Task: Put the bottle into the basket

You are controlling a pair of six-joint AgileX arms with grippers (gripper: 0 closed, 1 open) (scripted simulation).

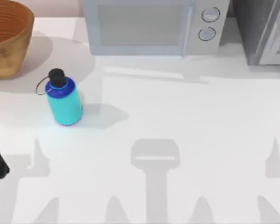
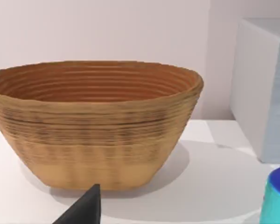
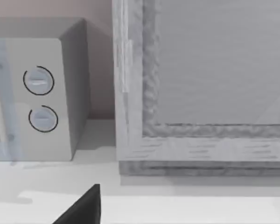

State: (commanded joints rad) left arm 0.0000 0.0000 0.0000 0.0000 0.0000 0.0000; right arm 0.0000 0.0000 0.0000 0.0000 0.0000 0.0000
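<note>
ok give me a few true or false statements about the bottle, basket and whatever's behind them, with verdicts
1. The bottle stands on the table, outside the basket. True.
2. The bottle's cap is white. False: the cap is black, above a dark blue shoulder.
3. The basket sits at the far left of the table in the top view, beyond the bottle. True.
4. A microwave with two round knobs stands at the back of the table. True.
5. The left gripper is clamped around the bottle. False: nothing touches the bottle; only a dark part of the left arm shows at the top view's left edge.
6. The basket already holds a second bottle. False: the left wrist view shows only its ribbed inside.
</note>
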